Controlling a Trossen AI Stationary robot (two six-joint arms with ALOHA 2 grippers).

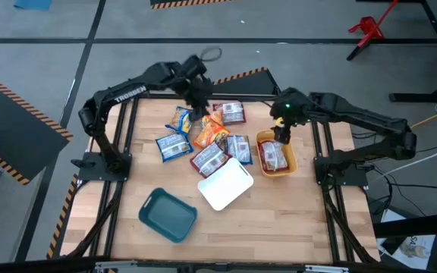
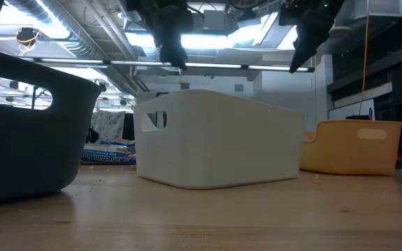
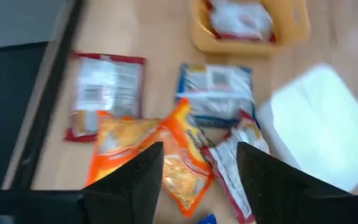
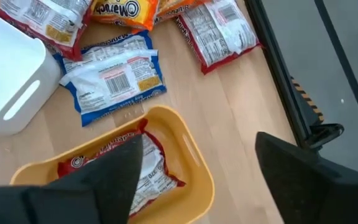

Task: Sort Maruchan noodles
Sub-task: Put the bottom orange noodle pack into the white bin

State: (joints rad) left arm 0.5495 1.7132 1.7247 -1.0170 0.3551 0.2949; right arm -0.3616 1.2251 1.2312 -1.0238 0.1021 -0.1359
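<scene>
**Both grippers open and empty above the packets**

The high and low views show all three bins at once: the teal bin (image 1: 168, 214), the white bin (image 1: 224, 184) and the orange bin (image 1: 276, 155). The "Maruchan" name is read in the right wrist view, on an orange packet (image 4: 118, 12); "TROSSEN" is seen on the left arm. The right gripper (image 4: 194, 165) is held with fingers spread wide above the orange bin, where a red-and-silver packet (image 4: 140, 169) lies below them. The left gripper (image 3: 199, 174), parted and apparently empty, is held above another orange packet (image 3: 182, 168).
</scene>
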